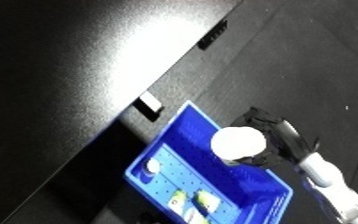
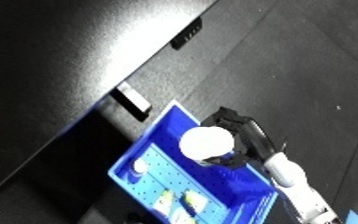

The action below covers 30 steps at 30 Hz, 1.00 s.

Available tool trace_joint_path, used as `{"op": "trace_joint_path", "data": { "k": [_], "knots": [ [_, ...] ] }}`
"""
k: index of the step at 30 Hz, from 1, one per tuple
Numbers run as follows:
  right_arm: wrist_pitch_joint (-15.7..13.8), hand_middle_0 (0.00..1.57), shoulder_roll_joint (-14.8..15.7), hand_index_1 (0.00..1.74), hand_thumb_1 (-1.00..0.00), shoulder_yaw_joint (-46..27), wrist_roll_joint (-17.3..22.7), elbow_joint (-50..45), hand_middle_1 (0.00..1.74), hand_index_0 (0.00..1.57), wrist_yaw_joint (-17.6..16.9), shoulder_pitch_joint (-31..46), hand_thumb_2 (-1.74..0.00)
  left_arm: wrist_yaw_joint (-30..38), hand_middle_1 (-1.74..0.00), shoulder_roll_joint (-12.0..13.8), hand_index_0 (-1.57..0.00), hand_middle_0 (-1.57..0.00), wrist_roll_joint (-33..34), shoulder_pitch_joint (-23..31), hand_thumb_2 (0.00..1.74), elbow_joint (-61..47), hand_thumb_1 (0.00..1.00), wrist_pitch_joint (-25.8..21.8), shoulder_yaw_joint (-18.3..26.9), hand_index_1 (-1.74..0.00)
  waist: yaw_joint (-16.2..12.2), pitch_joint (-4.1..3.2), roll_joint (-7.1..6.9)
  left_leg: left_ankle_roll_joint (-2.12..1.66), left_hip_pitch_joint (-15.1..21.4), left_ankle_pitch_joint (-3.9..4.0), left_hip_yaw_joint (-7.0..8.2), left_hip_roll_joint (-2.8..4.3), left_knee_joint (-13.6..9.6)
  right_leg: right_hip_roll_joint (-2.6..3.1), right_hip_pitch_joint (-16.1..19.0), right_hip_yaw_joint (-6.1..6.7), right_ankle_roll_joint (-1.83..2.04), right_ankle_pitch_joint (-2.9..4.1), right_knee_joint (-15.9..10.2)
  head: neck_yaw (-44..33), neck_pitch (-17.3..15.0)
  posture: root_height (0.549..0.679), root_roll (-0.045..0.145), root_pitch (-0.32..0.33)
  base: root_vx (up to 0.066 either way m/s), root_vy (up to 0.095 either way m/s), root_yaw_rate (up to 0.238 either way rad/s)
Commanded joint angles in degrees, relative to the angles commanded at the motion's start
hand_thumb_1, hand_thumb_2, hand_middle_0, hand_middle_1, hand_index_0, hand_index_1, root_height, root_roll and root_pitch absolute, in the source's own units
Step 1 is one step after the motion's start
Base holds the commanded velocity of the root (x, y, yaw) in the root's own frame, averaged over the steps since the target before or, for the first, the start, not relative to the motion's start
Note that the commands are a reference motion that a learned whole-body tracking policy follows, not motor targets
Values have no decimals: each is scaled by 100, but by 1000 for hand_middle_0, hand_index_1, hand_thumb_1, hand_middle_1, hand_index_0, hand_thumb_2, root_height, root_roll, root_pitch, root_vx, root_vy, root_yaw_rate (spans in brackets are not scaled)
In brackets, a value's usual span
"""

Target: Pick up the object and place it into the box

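1. Dark flooring is filling the right side of both views, and a black table (image 1: 60, 75) is running diagonally across the left, glaring under a light.
2. Off the table's lower edge, a blue bin (image 1: 190, 131) is sitting with its long axis running away from the table edge toward the lower right; its perforated floor is showing.
3. Reaching in from the lower right, the right forearm is ending in the right hand (image 1: 269, 132), which is hanging over the bin's right-hand rim.
4. That hand's fingers are curling round a tub or jar with a round white top; it is held above the bin's interior, just inside the rim, on the bin side of the palm.
5. Small items (image 1: 198, 201) are lying at the bin's near end, well apart from the tub or jar, and one pale piece (image 1: 151, 167) is lying near the bin's left wall; what they are I cannot tell.
6. Judging from this, the release is the step in hand: the tub or jar is already over the bin's open floor.
7. A dark bit of the left hand is showing at the bottom edge of both views.
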Motion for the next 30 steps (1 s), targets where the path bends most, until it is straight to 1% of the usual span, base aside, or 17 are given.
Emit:
{"op": "trace_joint_path", "data": {
  "k": [1,2,3,4,5,6,9,12,14,17,20,22,24,27,30],
  "knots": [
    [79,1570,-30,1740,-1000,128,-13,216,1740,1570,35,-22,-1740,0,0,12,0,0,26,-4,0,-24,0,27,-33,0,37,-6,16,2,1,2,-20,-13,-2,-9,13,-6,-5,3,-11,71,-41,643,56,-33,6,-32,100],
    [79,1570,-30,1740,-1000,128,-13,216,1740,1570,35,-22,-1740,0,0,12,0,0,26,-4,0,-24,0,27,-33,0,37,-6,16,2,1,2,-20,-13,-2,-9,13,-6,-5,3,-11,71,-41,643,56,-33,6,-32,100],
    [260,1570,-76,1740,-1000,387,66,691,1740,1570,126,-73,-1740,-14,0,40,0,0,94,-23,0,-59,0,66,-113,0,129,-17,53,3,-1,7,-72,-45,-2,-32,41,-27,-18,6,-25,249,-68,644,57,-35,4,-46,136],
    [260,1570,-76,1740,-1000,387,66,691,1740,1570,126,-73,-1740,-14,0,40,0,0,94,-23,0,-59,0,66,-113,0,129,-17,53,3,-1,7,-72,-45,-2,-32,41,-27,-18,6,-25,249,-68,644,57,-35,4,-46,136],
    [310,1570,-94,1740,-1000,504,112,950,1740,1570,175,-121,-1740,-26,0,57,0,0,126,-39,0,-68,0,78,-162,0,179,-22,74,3,-3,11,-100,-62,-3,-45,56,-39,-24,7,-28,350,-80,644,57,-36,1,-51,149],
    [342,1413,-94,1566,-900,719,232,1555,1566,1413,265,-298,-1566,-47,0,81,0,0,182,-83,0,-68,0,98,-260,0,282,-33,120,3,-13,16,-158,-97,9,-73,84,-64,-35,7,-28,539,-119,645,58,-39,5,-51,146],
    [354,1178,-51,1305,-750,941,358,2376,1305,1178,422,-623,-1305,-74,0,110,0,0,228,-159,0,-47,0,142,-424,0,426,-62,195,9,-37,16,-244,-157,43,-110,122,-102,-50,-8,-7,828,-132,645,60,-43,11,-45,143],
    [290,942,3,1044,-600,1118,301,3002,1044,942,539,-911,-1044,-102,0,121,0,0,264,-199,0,-29,0,177,-569,0,551,-99,267,8,-66,29,-322,-219,64,-136,147,-138,-65,-20,12,1120,-150,645,62,-44,17,-32,136],
    [195,785,52,870,-500,1249,250,3326,870,785,545,-1076,-870,-114,0,117,0,0,287,-204,0,-26,0,187,-645,0,622,-123,305,5,-80,42,-363,-251,70,-149,160,-158,-72,-23,23,1222,-140,645,63,-45,20,-28,124],
    [70,549,111,609,-350,1394,200,3666,609,549,547,-1270,-609,-135,0,113,0,0,303,-190,0,-25,0,185,-730,0,696,-157,339,0,-100,58,-413,-290,79,-156,165,-184,-82,-35,52,1297,-143,645,65,-46,20,-25,106],
    [-36,314,166,348,-200,1477,172,3863,348,314,547,-1371,-348,-151,0,109,0,0,311,-174,0,-22,0,185,-778,0,741,-190,352,-4,-131,74,-457,-320,98,-152,156,-203,-92,-49,92,1295,-171,645,65,-46,20,-24,85],
    [-60,157,214,174,-100,1513,146,3893,174,157,521,-1388,-174,-142,0,104,0,0,322,-179,0,-21,0,190,-801,0,762,-207,348,-7,-156,84,-482,-332,115,-145,144,-215,-97,-56,119,1267,-162,645,65,-46,14,-29,69],
    [-62,0,265,0,0,1543,128,3903,0,0,502,-1389,0,-116,0,95,0,0,337,-187,0,-18,0,190,-830,0,783,-222,334,-13,-180,90,-505,-337,135,-139,136,-231,-99,-59,140,1208,-87,644,65,-46,12,-37,60],
    [-2,0,338,0,0,1572,203,3933,0,0,579,-1384,0,-81,0,90,0,0,357,-199,0,-16,0,198,-859,0,817,-240,311,-18,-220,97,-542,-339,173,-129,122,-257,-108,-72,180,1029,27,644,65,-47,10,-43,57],
    [85,0,415,0,0,1591,355,3956,0,0,724,-1382,0,-54,0,97,0,0,373,-222,0,-24,0,215,-879,0,855,-251,283,-23,-271,107,-584,-346,219,-115,100,-284,-126,-89,230,763,146,643,65,-48,-1,-54,68]
  ]
}}
